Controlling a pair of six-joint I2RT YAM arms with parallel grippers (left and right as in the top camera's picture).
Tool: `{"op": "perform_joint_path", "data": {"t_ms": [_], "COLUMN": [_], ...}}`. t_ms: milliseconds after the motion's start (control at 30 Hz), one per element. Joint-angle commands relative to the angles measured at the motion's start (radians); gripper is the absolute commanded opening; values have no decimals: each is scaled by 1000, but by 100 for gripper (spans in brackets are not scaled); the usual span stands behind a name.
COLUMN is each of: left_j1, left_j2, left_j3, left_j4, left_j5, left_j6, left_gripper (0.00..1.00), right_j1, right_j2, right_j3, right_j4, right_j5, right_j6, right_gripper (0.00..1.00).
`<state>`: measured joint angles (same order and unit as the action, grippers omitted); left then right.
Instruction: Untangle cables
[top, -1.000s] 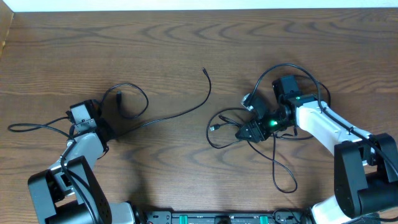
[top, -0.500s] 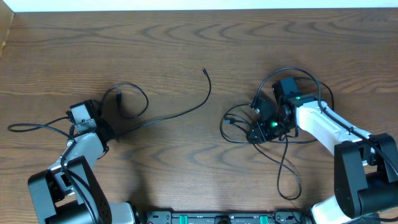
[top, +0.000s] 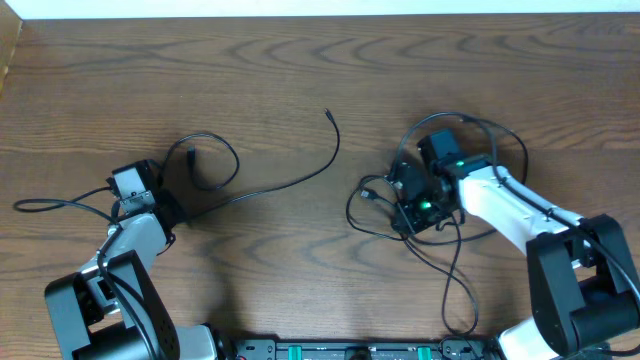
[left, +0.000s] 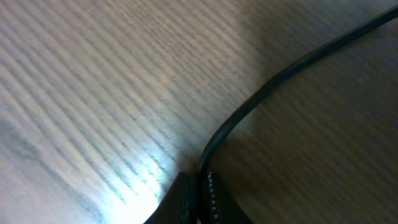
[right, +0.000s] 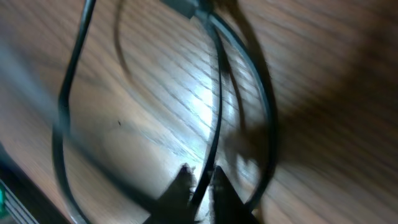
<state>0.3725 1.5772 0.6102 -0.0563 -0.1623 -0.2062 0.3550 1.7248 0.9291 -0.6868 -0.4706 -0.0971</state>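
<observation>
Two tools are both clamped shut: left tool (left: 200, 185) pinches the long black cable (top: 300, 180), lying clear at left-centre of the table (top: 250, 70), so roughly half done, while right tool (right: 200, 182) grips one strand of the looped cables (top: 368, 193) at right, not yet untangled.

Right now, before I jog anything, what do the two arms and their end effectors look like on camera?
Both match: the left arm and right arm have white links between black joints, with black wires running along them. A green light glows near the right wrist. The left end effector and right end effector show dark, tapered fingertips.
</observation>
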Motion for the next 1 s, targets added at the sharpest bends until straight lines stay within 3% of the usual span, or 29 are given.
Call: {"op": "perform_joint_path", "data": {"t_ms": [0, 167, 567, 967], "left_j1": [-9, -9, -9, -9], "left_j2": [70, 70, 70, 70], "left_j3": [-64, -64, -64, -64], "left_j4": [-40, -40, -40, -39], "left_j5": [156, 155, 156, 156], "left_j6": [-2, -2, -2, -2], "left_gripper": [8, 8, 8, 8], "right_j1": [50, 84, 50, -185], "right_j2": [-19, -19, -19, 59], "right_j3": [4, 4, 4, 4], "right_j4": [18, 46, 132, 270], "right_j5": [-1, 76, 605, 610], "right_j6": [3, 4, 60, 59], "right_gripper": [1, 1, 1, 1]}}
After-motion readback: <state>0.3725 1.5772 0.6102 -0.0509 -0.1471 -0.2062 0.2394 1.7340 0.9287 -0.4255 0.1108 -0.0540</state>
